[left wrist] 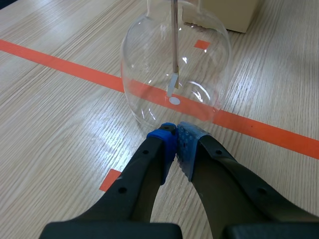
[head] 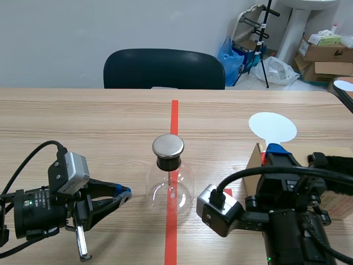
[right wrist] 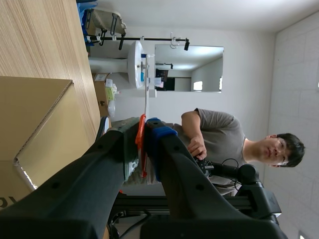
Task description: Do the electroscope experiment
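**Electroscope waits for the white paddle**

Electroscope (head: 170,179) stands on the bench (head: 83,121), just ahead of the left jaws. Those jaws are pressed together with nothing in them. A silver cap (head: 167,146) sits on top of the glass ball.

The right jaws pinch the orange handle (right wrist: 141,144) of a white paddle (head: 272,127). The paddle sticks up above them, next to a brown box (head: 331,150). The electroscope is off to their side, toward the other arm, and apart from the paddle.

I think the step now is to bring the paddle to the cap. Pinch the handle tight, lift clear of the box and go slowly. Hold the round face close over the cap and do not bump the glass. Then look at the small strip (left wrist: 173,84) inside.
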Controlling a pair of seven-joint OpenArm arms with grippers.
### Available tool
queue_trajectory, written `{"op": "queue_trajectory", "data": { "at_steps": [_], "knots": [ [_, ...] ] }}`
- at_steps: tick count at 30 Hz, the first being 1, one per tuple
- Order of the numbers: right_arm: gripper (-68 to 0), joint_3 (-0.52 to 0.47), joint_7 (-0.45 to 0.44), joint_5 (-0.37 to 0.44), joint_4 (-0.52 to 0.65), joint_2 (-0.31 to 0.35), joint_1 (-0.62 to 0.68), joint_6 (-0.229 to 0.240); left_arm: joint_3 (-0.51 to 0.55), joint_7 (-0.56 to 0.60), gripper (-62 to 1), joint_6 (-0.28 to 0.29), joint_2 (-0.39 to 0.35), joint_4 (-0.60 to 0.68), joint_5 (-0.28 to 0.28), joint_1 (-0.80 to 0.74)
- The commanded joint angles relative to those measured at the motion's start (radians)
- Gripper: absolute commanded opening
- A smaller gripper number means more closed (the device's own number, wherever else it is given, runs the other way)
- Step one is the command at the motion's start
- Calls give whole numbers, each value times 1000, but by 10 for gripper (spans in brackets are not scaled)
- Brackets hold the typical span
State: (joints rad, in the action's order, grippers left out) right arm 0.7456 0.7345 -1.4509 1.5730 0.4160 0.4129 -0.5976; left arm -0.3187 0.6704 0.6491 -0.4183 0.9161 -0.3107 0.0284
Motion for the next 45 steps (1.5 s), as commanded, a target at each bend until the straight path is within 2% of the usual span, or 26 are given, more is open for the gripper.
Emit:
{"op": "queue_trajectory", "data": {
  "at_steps": [1, 33, 39, 45],
  "knots": [
    [-665, -6, 0, -7, 13, 8, -14, -11, -1, 20, -577, 1, 2, 18, 15, 8],
    [-665, -6, -2, -7, 13, 8, -14, -11, -1, 20, -577, 1, -1, 18, 15, 5],
    [-665, -6, -89, -7, 13, 8, -14, -11, -1, 20, -577, 1, -1, 18, 15, 5],
    [-665, -6, -247, -7, 13, 8, -14, -11, -1, 20, -577, 1, -1, 18, 15, 5]
  ]
}}
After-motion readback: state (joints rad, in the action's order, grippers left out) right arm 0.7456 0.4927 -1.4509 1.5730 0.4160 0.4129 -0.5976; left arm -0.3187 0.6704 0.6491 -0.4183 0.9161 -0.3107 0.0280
